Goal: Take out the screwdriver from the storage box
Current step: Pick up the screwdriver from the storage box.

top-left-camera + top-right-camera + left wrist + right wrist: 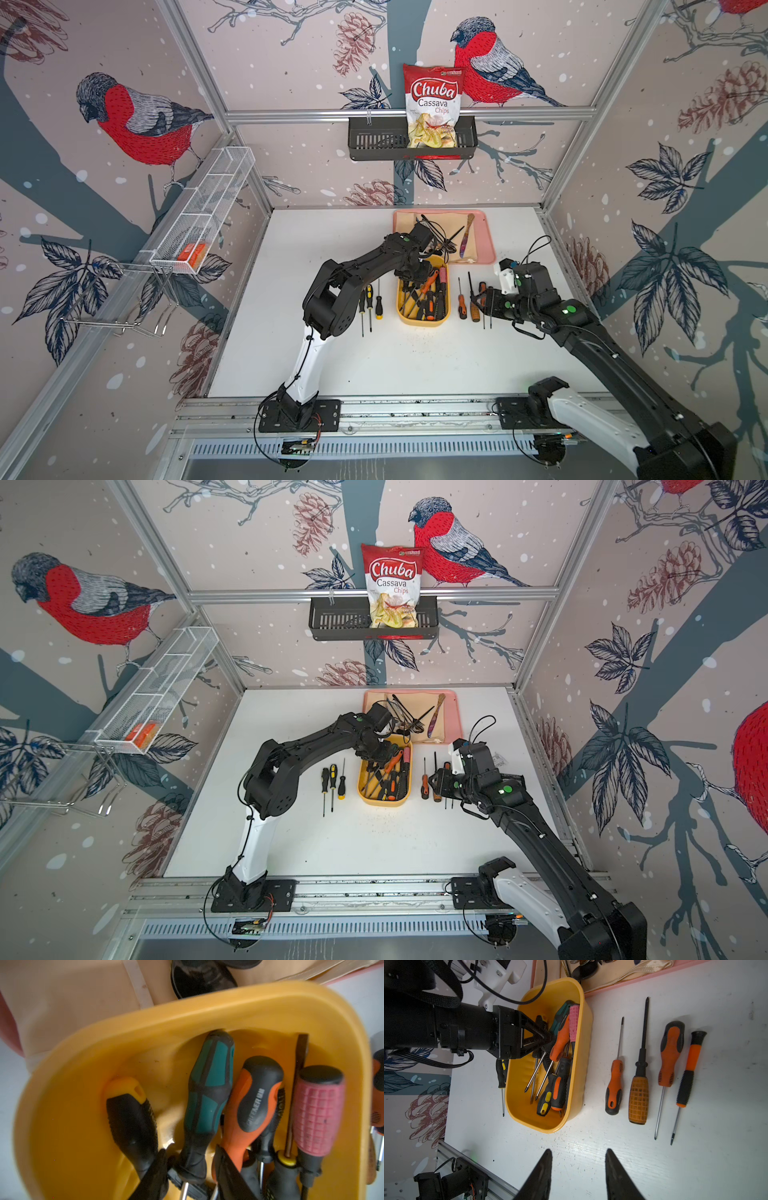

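The mustard-yellow storage box stands mid-table and holds several screwdrivers. My left gripper reaches down into its far end. Its jaws stand open on either side of the neck of a teal-and-black screwdriver, with small gaps showing. Beside it lie black-yellow, orange-black and pink-handled ones. My right gripper hovers to the right of the box, open and empty.
Three screwdrivers lie in a row to the left of the box and several to its right. A pink tray with cloth and utensils touches the box's far end. A chips bag sits in the black wall basket.
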Robot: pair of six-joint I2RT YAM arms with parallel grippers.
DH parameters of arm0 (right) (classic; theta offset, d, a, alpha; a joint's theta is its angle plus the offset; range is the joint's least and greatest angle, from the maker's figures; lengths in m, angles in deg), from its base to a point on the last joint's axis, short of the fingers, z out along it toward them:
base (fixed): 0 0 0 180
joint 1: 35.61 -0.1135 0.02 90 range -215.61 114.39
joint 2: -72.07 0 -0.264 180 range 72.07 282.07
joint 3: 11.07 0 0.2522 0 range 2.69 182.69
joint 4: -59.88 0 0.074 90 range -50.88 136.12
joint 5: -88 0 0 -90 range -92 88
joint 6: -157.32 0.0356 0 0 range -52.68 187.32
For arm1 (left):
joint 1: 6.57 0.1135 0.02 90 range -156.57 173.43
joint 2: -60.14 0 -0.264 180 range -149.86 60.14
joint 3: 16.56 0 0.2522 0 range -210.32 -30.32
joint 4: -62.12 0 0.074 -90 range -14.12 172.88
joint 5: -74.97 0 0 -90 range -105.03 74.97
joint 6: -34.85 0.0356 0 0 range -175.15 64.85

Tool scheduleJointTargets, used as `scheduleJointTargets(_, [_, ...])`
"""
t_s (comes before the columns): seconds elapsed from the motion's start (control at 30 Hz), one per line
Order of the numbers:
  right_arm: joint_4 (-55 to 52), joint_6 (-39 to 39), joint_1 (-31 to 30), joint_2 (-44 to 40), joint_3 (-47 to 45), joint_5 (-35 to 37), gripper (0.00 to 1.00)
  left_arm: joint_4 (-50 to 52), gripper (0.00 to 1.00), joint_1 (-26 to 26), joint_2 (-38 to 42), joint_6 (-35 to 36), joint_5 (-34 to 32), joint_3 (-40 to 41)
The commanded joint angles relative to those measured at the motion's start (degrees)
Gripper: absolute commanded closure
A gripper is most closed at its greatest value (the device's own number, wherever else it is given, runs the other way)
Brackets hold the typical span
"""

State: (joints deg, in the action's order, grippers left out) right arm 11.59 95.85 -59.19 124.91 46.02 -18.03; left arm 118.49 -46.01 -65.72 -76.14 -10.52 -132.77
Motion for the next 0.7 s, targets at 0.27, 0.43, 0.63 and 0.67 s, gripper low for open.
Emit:
scheduleJointTargets(0.27, [0.99, 0.29, -0.08, -0.21, -0.25, -0.67, 0.57, 0.42, 0.59, 0.32, -3.31, 1.69, -0.29, -1.63])
scheduleJointTargets(0.43, [0.85, 0.47, -0.08, -0.45, -0.35, -0.58, 0.58, 0.14, 0.61, 0.28, -4.62, 1.82, -0.12, -1.44])
scheduleJointTargets(0.63, [0.96, 0.60, -0.11, -0.54, -0.48, -0.38, 0.58, 0.01, 0.75, 0.25, -3.92, 2.00, -0.16, -1.38])
scheduleJointTargets(0.67, [1.08, 0.67, -0.09, -0.59, -0.44, -0.40, 0.58, 0.02, 0.76, 0.30, -3.69, 2.00, -0.14, -1.35])
